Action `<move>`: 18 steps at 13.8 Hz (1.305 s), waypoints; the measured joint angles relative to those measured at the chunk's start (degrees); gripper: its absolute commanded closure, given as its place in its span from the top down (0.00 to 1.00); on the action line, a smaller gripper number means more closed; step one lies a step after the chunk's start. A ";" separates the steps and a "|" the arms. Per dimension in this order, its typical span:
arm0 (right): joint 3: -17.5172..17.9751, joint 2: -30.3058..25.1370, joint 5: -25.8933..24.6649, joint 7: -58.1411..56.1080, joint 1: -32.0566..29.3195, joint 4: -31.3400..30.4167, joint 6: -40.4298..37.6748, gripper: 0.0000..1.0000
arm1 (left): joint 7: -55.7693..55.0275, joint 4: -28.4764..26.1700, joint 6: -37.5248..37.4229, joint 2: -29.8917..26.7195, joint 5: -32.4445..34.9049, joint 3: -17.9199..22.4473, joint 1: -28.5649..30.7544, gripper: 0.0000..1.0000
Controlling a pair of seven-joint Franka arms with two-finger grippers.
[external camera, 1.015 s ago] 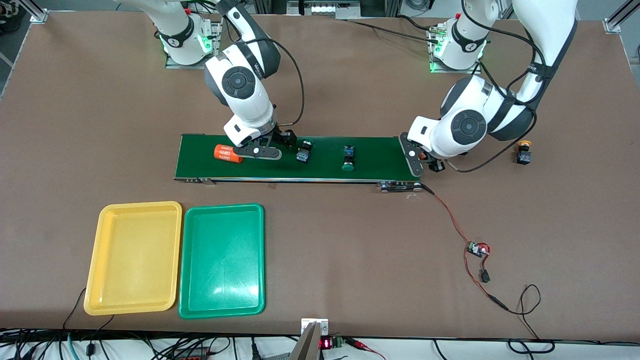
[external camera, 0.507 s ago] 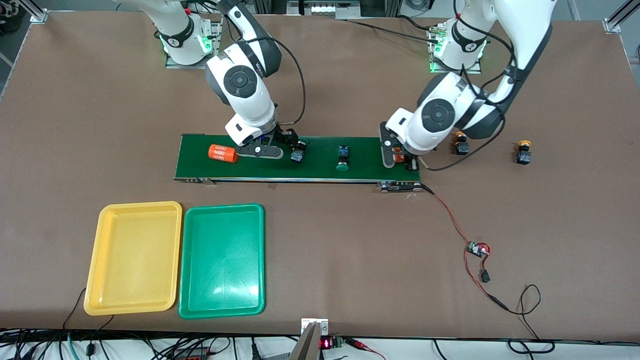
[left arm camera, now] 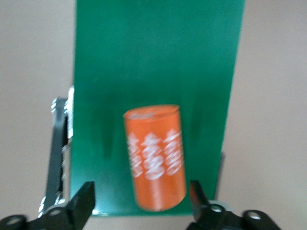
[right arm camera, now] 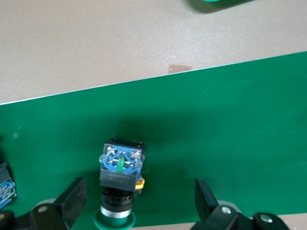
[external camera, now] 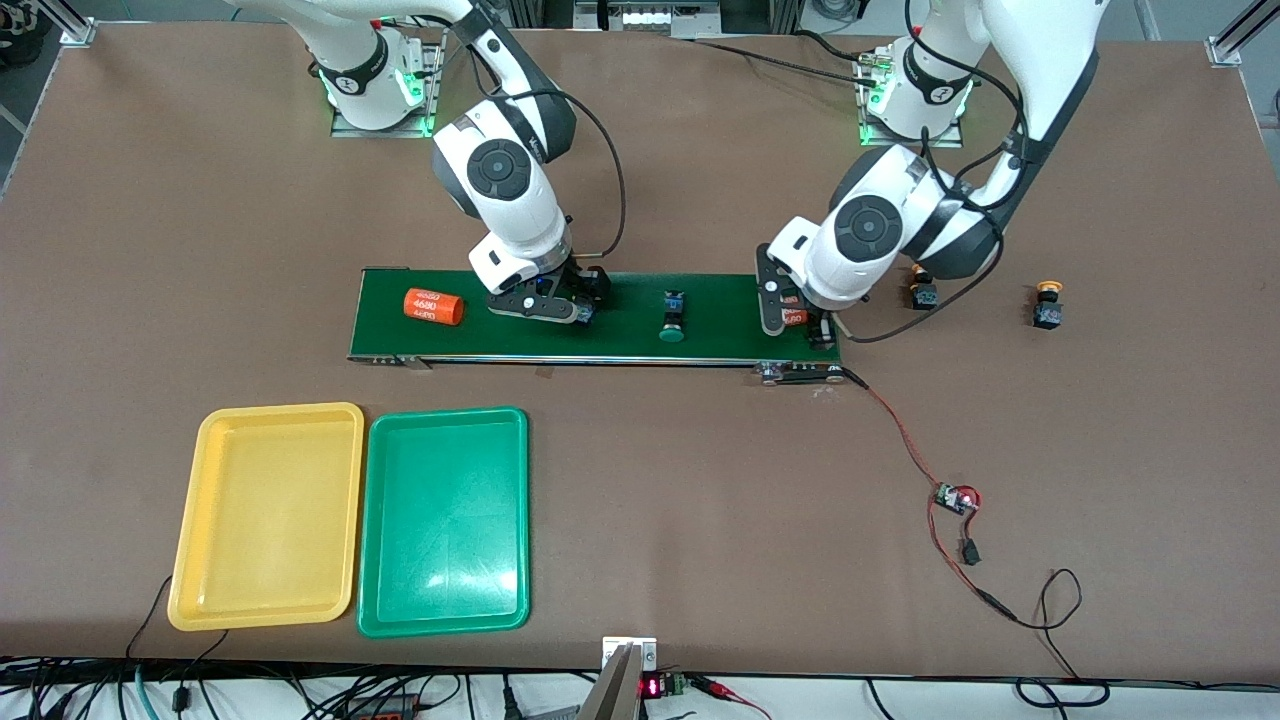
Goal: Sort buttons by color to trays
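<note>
So here's what you've got. Your right gripper (right arm camera: 139, 196) is down low over the green belt (external camera: 620, 335), toward the right arm's end of it. Its fingers (right arm camera: 72, 196) are spread wide on either side of a green-capped button (right arm camera: 120, 165). That button is lying on its side on the belt, and there's a gap on both sides, so nothing is clamped.

Your left gripper (left arm camera: 141, 199) is over the belt's other end, the left arm's one. Its fingers (left arm camera: 84, 201) are also wide apart, with an orange can (left arm camera: 154, 158) lying on the belt between them, and neither finger touches it.

A second green button (external camera: 672, 318) lies on the belt roughly midway between the two grippers. A second orange can (external camera: 433, 307) sits near the right arm's end of the belt.

The two yellow-capped buttons aren't on the belt at all. One (external camera: 922, 292) stands on the table (external camera: 700, 500) just off the left arm's end of the belt, partly tucked under your left arm. The other (external camera: 1047, 305) is further toward that end of the table.

The yellow tray (external camera: 268, 515) and green tray (external camera: 443, 520) sit side by side, nearer the front camera than the belt. The yellow one is closer to the right arm's end, and neither has a button in it.
</note>
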 measured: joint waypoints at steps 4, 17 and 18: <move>-0.05 0.14 -0.02 0.17 0.03 0.02 0.26 1.00 | -0.01 0.28 0.13 -1.63 0.05 5.59 2.93 1.00; -0.90 1.64 -1.21 -2.07 0.65 1.03 3.17 0.00 | -29.68 -5.68 -0.63 -1.50 -9.22 21.99 8.52 1.00; -1.16 0.35 -1.23 -3.02 -0.08 1.28 2.34 0.00 | -32.67 -6.70 -0.63 -1.56 -10.94 21.99 8.52 1.00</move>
